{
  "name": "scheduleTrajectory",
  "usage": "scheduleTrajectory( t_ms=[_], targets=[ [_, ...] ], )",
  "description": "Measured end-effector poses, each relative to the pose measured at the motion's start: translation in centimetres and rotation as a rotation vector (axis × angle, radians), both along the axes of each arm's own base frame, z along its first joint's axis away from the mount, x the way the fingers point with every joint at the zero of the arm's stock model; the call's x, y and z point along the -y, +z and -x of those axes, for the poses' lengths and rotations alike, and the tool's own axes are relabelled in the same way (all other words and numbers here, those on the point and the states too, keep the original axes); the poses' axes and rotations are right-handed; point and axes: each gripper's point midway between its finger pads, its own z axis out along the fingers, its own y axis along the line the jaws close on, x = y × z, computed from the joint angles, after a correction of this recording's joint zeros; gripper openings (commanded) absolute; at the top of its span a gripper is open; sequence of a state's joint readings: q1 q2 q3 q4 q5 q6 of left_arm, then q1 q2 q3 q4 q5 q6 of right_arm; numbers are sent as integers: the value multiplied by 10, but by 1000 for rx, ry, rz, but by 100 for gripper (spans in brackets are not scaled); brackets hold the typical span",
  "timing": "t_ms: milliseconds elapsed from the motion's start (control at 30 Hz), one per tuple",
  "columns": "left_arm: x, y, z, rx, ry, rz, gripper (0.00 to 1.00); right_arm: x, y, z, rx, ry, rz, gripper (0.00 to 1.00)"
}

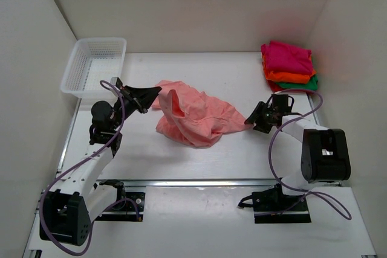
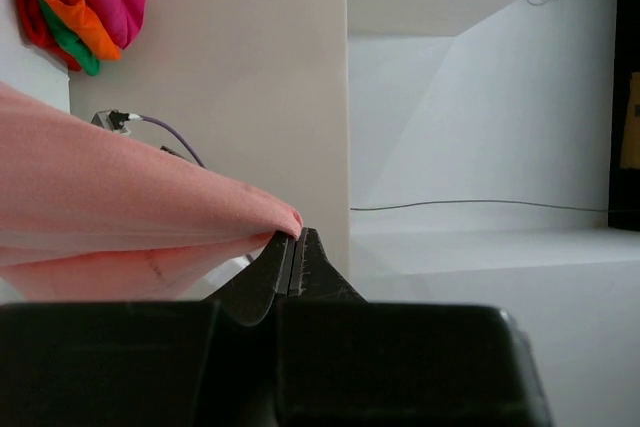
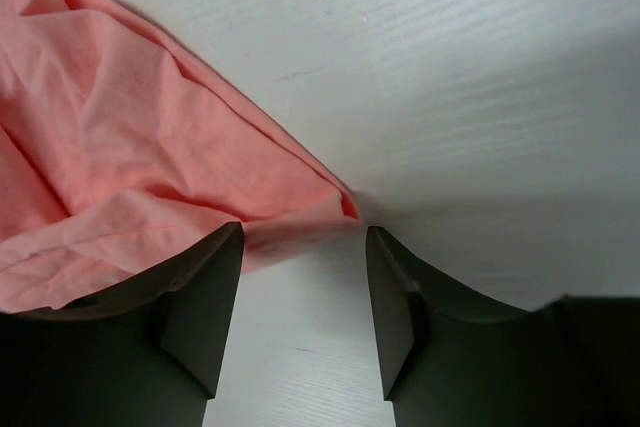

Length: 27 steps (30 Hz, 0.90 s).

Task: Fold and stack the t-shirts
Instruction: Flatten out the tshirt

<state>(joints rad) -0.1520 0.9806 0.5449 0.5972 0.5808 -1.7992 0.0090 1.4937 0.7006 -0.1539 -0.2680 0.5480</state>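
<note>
A crumpled salmon-pink t-shirt (image 1: 193, 119) lies mid-table. My left gripper (image 1: 158, 92) is shut on its upper-left edge and holds that edge lifted; in the left wrist view the cloth (image 2: 120, 207) comes out of the closed tips of the gripper (image 2: 297, 237). My right gripper (image 1: 248, 120) sits low at the shirt's right corner. It is open (image 3: 303, 232), with the corner of the cloth (image 3: 130, 137) just beyond its tips and partly under the left finger (image 3: 200, 287). Folded magenta (image 1: 287, 57), orange (image 1: 290, 77) and green (image 1: 305, 84) t-shirts are stacked at the back right.
A white mesh basket (image 1: 94, 67) stands at the back left corner, just behind my left arm. White walls close in the table on the left, back and right. A purple cable loops from each arm.
</note>
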Motion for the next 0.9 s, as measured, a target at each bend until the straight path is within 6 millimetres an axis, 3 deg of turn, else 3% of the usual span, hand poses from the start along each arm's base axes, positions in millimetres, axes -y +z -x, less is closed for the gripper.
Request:
scheduleTrajectory(
  t_ms=[100, 167, 200, 233, 400, 467, 500, 567, 633, 700, 767, 833, 867, 900],
  targets=[
    [-1, -2, 0, -3, 1, 2, 0, -2, 0, -7, 3, -5, -41, 47],
    [-2, -4, -1, -7, 5, 4, 0, -4, 0, -10, 6, -6, -63, 28],
    [-2, -4, -1, -9, 5, 4, 0, -4, -2, -11, 1, -11, -68, 10],
    [-2, -4, -1, -9, 5, 4, 0, -4, -3, -10, -3, -11, -70, 0],
    [-5, -7, -4, -8, 0, -5, 0, -3, 0, -10, -2, -2, -75, 0],
    [-13, -2, -19, -9, -12, -25, 0, -2, 16, -15, 5, 34, -54, 0],
    [-18, 6, -31, -3, -26, -36, 0, -1, 35, -26, 40, 53, -39, 0],
    [-35, 44, -67, 59, -34, -51, 0, 1, 101, -56, 182, 93, -3, 1],
    [-55, 91, -95, 154, -21, -80, 0, 7, 197, -85, 408, 114, 45, 0],
    [-75, 140, -108, 267, 20, -138, 0, 19, 309, -91, 663, 111, 108, 0],
    [-90, 187, -105, 372, 62, -201, 0, 33, 407, -70, 893, 86, 167, 0],
    [-94, 229, -85, 488, 92, -252, 0, 46, 475, -31, 1059, 58, 220, 0],
    [-91, 244, -72, 537, 93, -271, 0, 50, 498, -12, 1118, 36, 254, 0],
    [-82, 270, -38, 634, 83, -313, 0, 39, 530, 32, 1218, 56, 284, 0]
  ],
)
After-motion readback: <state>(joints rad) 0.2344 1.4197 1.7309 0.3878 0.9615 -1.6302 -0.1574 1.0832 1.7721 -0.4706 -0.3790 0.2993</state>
